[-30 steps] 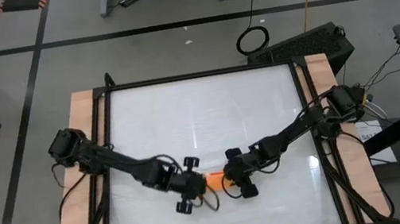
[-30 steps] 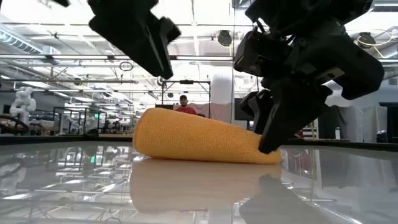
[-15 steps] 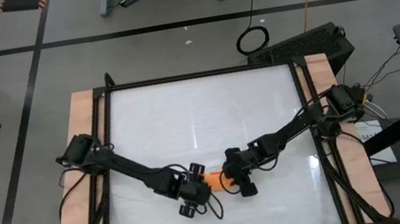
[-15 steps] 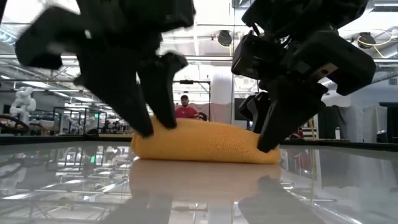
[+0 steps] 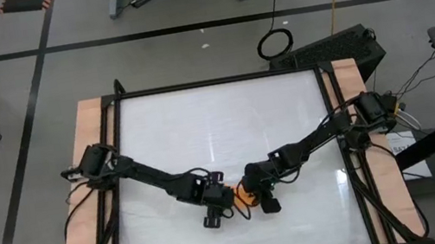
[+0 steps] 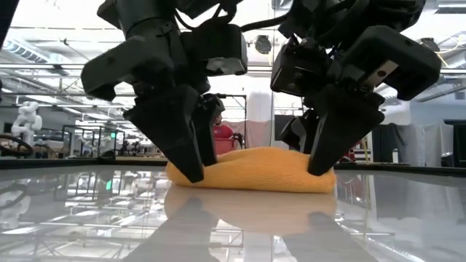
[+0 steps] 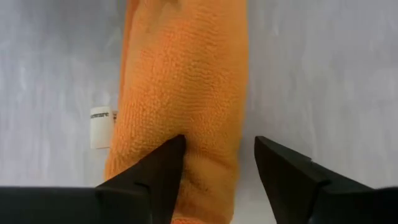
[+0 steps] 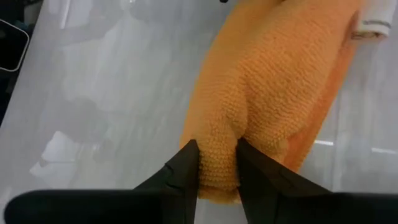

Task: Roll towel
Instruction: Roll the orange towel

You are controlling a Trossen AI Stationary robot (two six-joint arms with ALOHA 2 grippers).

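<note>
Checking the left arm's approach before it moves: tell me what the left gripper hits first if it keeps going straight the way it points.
The towel. The left gripper points down at it, open fingers straddling the roll's edge, one finger over the cloth. Depth is unclear, but the table likely lies right beneath.

The towel (image 5: pixel 244 195) lies on the surface (image 5: pixel 219 130) near its middle, between the left gripper (image 5: pixel 219 200) and the right gripper (image 5: pixel 254 193).
</note>
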